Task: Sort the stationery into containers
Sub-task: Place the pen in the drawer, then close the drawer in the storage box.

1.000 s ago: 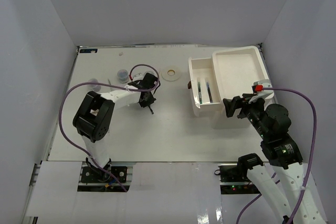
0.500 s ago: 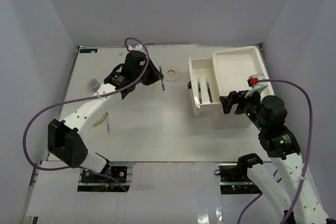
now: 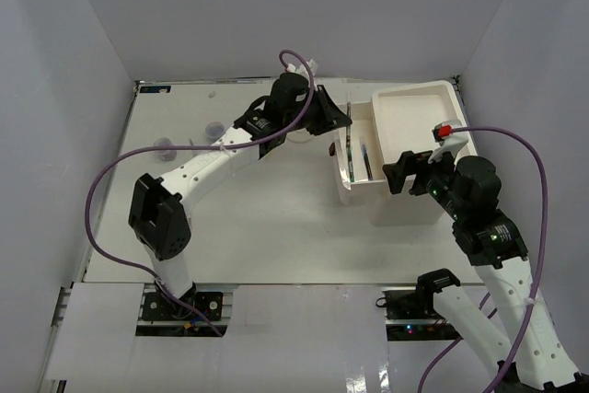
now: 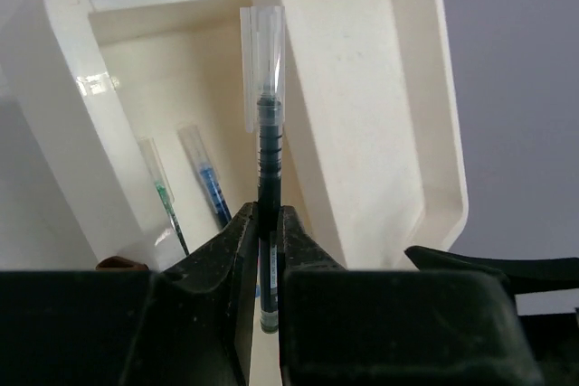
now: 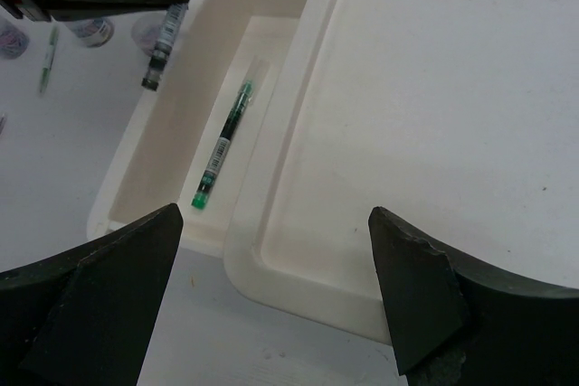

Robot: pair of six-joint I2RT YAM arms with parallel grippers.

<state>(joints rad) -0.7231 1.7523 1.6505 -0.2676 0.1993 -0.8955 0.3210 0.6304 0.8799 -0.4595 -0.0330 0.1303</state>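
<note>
**Inspector:** While the left gripper point(image 4: 265, 223) hangs beside the organiser point(image 3: 419, 126), what does the pen point(image 4: 269, 124) look like?

**Officer:** Thin, with a dark barrel, a ribbed section and a clear cap on the upper end. On the left wrist view it stands upright at centre frame, its lower end poking below the fingers point(image 4: 237, 241).

**Inspector:** Grip?

**Officer:** Clenched. Both fingers press the barrel near its lower end, nearly closed, with only the pen between them.

**Inspector:** Position?

**Officer:** Upper centre of the top view. The pen is held in the air at the upper left part of the open drawer point(image 3: 339, 149).

**Inspector:** Drawer contents?

**Officer:** Two pens lying lengthwise, side by side: a green pen point(image 4: 165, 196) and a blue pen point(image 4: 208, 189). The tray point(image 4: 362, 88) sits to the right of the drawer.

**Inspector:** Other arm?

**Officer:** The right gripper point(image 5: 273, 223) is released, jaws spread wide and holding nothing. It hovers over the organiser's near corner, at the bottom of the right wrist view. No contact visible.
</note>
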